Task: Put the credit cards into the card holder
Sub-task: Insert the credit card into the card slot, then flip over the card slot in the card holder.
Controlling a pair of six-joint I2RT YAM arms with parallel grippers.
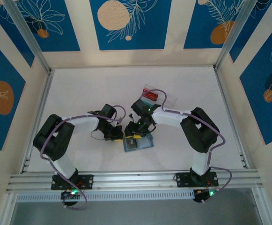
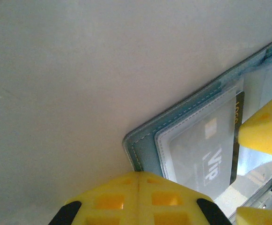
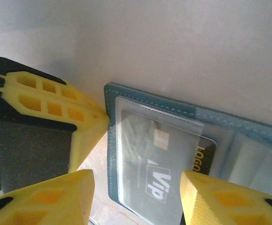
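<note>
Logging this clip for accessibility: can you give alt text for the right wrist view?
An open blue-grey card holder lies on the white table with a dark VIP card partly inside its clear pocket. The right gripper, open, sits over the card, while the shut left gripper touches the holder's corner.

A white table (image 1: 79, 93) carries an open blue-grey soft card holder (image 1: 146, 141) near its front edge, a clear plastic tray (image 1: 171, 99) farther back.
</note>
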